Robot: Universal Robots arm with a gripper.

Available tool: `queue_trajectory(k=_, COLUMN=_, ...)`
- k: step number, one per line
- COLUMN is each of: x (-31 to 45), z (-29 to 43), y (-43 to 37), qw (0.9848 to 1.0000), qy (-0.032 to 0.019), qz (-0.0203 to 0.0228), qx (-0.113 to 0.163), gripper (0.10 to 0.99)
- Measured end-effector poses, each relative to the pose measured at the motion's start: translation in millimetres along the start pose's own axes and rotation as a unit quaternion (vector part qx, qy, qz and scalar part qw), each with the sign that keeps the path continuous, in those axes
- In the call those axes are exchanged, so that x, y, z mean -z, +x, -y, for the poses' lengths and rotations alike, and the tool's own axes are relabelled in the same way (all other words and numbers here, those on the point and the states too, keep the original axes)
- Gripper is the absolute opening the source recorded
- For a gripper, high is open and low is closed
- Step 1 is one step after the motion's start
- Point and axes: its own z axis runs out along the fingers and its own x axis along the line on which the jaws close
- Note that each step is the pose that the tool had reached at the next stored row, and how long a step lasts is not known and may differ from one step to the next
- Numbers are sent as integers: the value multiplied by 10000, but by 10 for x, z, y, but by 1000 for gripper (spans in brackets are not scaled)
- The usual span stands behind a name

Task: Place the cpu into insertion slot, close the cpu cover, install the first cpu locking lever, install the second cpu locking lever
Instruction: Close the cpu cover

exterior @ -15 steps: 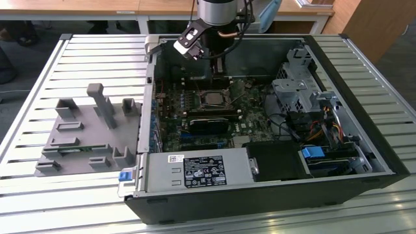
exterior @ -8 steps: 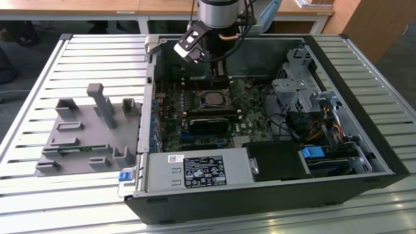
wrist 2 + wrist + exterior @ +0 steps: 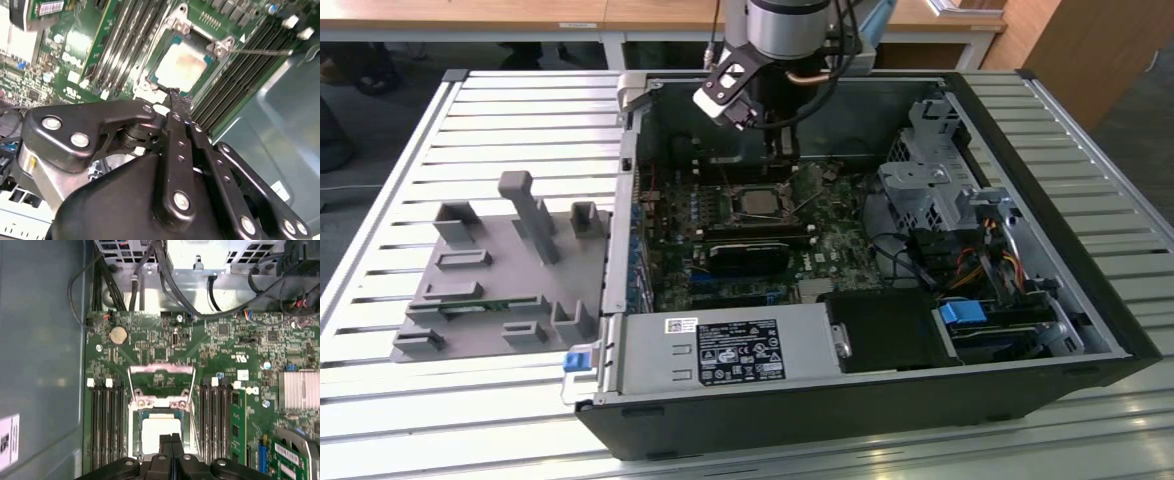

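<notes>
well, cpu in its slot, cover up, jaws shut

inside the open computer case [image 3: 854,425] on the slatted table [image 3: 480,100], memory slots [image 3: 105,420] flanked the insertion slot [image 3: 133,432] and cables [image 3: 165,270] crowded the board's edge. the first wrist view showed the cpu cover [image 3: 161,371] swung up off the slot, toward the coin battery [image 3: 118,334]. the exterior view showed a grey fixture [image 3: 494,270] beside the case. the cpu [image 3: 159,429] lay in the slot. the gripper [image 3: 171,440] hung at the slot's edge, jaws pressed together.

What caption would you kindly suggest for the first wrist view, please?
Shut gripper above the cpu seated in its socket, with the cover open.
</notes>
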Motion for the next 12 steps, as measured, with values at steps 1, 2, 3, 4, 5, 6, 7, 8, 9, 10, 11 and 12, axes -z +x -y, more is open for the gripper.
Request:
queue_trajectory(k=1, x=-2, z=-32, y=1, qw=10000, qy=17, qz=0, qx=7, gripper=106)
queue_trajectory(k=2, x=-5, z=-62, y=1, qw=10000, qy=28, qz=-2, qx=18, gripper=106)
queue_trajectory(k=3, x=-6, z=-88, y=1, qw=10000, qy=39, qz=-1, qx=28, gripper=106)
queue_trajectory(k=4, x=-7, z=-114, y=1, qw=10000, qy=48, qz=-2, qx=38, gripper=106)
queue_trajectory(k=5, x=-9, z=-138, y=2, qw=10000, qy=55, qz=-2, qx=49, gripper=106)
queue_trajectory(k=6, x=-10, z=-155, y=2, qw=10000, qy=59, qz=-2, qx=58, gripper=106)
queue_trajectory(k=7, x=-11, z=-166, y=3, qw=10000, qy=60, qz=-3, qx=68, gripper=106)
queue_trajectory(k=8, x=-13, z=-173, y=3, qw=9999, qy=61, qz=-4, qx=87, gripper=106)
queue_trajectory(k=9, x=-13, z=-177, y=3, qw=9999, qy=61, qz=-5, qx=116, gripper=106)
queue_trajectory(k=10, x=-14, z=-181, y=3, qw=9999, qy=62, qz=-5, qx=148, gripper=106)
queue_trajectory(k=11, x=-14, z=-185, y=4, qw=9998, qy=63, qz=-7, qx=175, gripper=106)
queue_trajectory(k=12, x=-17, z=-194, y=7, qw=9998, qy=63, qz=-8, qx=185, gripper=106)
